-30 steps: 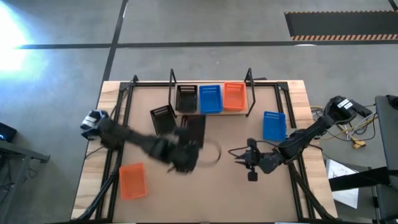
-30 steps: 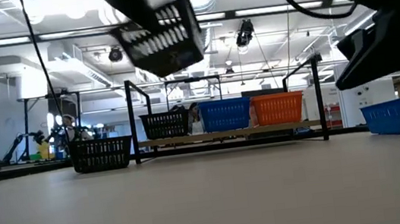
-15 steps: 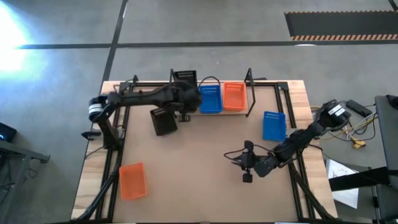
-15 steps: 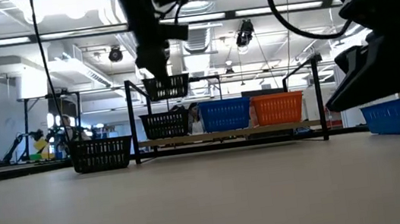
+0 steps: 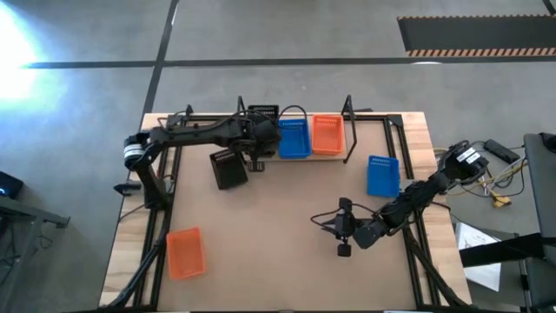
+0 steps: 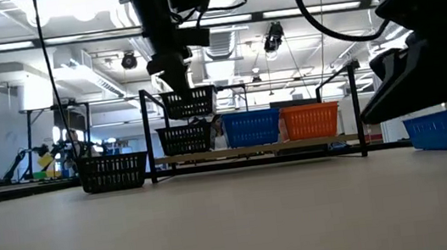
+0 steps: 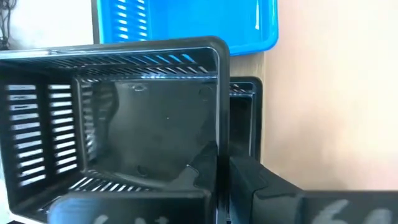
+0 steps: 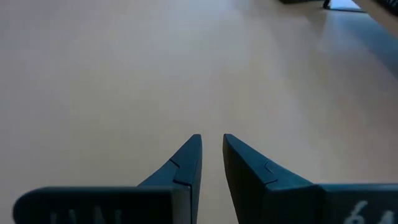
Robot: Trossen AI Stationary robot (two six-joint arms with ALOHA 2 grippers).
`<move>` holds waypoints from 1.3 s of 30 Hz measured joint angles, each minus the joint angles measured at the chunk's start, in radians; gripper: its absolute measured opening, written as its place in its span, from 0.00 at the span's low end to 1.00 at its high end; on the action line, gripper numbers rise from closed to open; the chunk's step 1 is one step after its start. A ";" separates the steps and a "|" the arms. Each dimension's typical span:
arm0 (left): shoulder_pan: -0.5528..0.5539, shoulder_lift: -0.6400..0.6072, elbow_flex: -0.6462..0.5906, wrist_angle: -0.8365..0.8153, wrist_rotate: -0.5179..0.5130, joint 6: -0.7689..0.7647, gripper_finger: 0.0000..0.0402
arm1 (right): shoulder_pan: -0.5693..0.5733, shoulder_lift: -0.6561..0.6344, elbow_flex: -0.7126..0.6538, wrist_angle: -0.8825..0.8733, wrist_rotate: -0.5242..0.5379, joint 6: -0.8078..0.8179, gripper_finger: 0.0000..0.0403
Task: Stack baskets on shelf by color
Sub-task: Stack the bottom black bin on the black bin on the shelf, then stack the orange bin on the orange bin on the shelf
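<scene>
Black mesh plastic, thin-walled and almost certainly light, made up the carried basket point(image 6: 188, 103), which hung just above the black basket on the shelf point(image 6: 187, 137) at the shelf's point(image 5: 340, 155) end, beside the blue point(image 5: 294, 139) and orange point(image 5: 327, 135) ones. The left gripper point(image 7: 222, 168) was clamped on one long wall, a finger on each side of it (a sensible hold, since the rim looked like the stiffest part). The slotted sides would probably flex and slip if squeezed lower. The right gripper point(image 8: 211, 163) hovered over bare tabletop, jaws narrowly apart and holding nothing.
</scene>
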 joint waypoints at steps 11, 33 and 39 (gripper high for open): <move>0.000 0.000 -0.091 0.019 0.004 0.003 0.00 | 0.000 0.000 0.024 -0.002 -0.008 -0.035 0.15; -0.017 -0.021 -0.059 0.103 0.017 -0.079 0.30 | 0.000 0.000 0.024 -0.017 -0.008 -0.041 0.15; -0.111 -0.066 -0.013 0.015 0.017 -0.259 0.31 | 0.000 0.000 0.022 -0.016 -0.007 -0.037 0.15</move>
